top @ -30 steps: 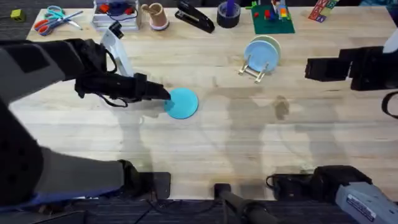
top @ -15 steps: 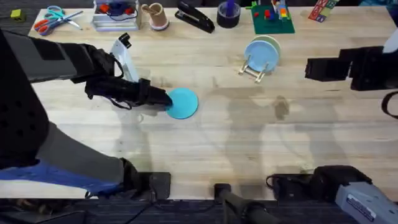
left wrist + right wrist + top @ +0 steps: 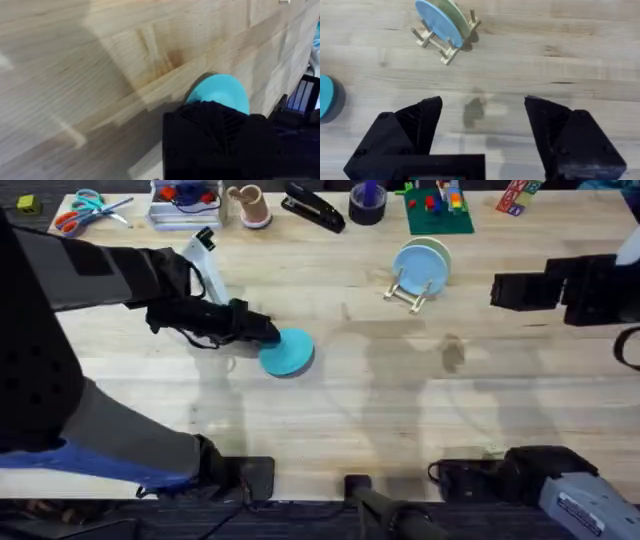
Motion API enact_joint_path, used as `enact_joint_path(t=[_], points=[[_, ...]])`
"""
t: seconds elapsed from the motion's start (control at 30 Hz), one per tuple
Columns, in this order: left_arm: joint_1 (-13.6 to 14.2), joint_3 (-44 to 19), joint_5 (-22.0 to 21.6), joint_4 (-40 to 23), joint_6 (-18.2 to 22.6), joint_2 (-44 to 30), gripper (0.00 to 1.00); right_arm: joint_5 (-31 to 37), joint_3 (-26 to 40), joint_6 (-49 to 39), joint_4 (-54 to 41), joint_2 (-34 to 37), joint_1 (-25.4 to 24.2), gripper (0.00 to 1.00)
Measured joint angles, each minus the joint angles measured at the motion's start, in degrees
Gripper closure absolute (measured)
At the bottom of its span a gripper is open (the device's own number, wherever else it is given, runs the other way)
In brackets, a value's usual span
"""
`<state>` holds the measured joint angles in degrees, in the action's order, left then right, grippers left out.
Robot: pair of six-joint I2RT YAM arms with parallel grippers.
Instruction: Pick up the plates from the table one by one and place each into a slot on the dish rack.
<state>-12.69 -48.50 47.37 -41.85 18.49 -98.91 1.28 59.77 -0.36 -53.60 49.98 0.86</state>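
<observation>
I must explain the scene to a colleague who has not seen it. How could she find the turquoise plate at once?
Start at the table, then find the left gripper near its middle. The turquoise plate is at that gripper's tip. Unlike the pale blue plate upright in the dish rack, it is alone and more vivid.

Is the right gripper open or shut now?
Open: the right gripper has its two black fingers wide apart, bare table between them.

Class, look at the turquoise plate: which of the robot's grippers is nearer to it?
Left. The left gripper is at the turquoise plate, gripping its edge; the right gripper hangs open far off, beyond the dish rack.
</observation>
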Motion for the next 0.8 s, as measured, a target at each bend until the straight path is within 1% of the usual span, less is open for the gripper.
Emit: enact_joint_path(t=[0.1,0.33,0.4,0.53,0.7,0.8], points=[[0.6,-0.04,-0.02,0.16,-0.52,0.0,0.96,0.0,0.0,0.0,0.0,0.02,0.0,0.007],[0.61,-0.04,-0.04,0.14,-0.95,0.0,0.96,0.0,0.0,0.14,0.0,0.02,0.0,0.006],[0.61,-0.04,-0.04,0.14,-0.95,0.0,0.96,-0.02,0.0,1.31,-0.24,0.02,0.0,0.007],[0.61,-0.04,-0.04,0.14,-0.95,0.0,0.96,-1.68,0.0,6.32,-1.95,0.02,0.0,0.007],[0.61,-0.04,-0.04,0.14,-0.95,0.0,0.96,-8.19,0.0,15.44,-2.19,0.0,0.1,0.007],[0.61,-0.04,-0.07,0.14,-0.97,0.0,0.961,-10.99,0.0,20.49,-2.19,0.02,1.65,0.007]])
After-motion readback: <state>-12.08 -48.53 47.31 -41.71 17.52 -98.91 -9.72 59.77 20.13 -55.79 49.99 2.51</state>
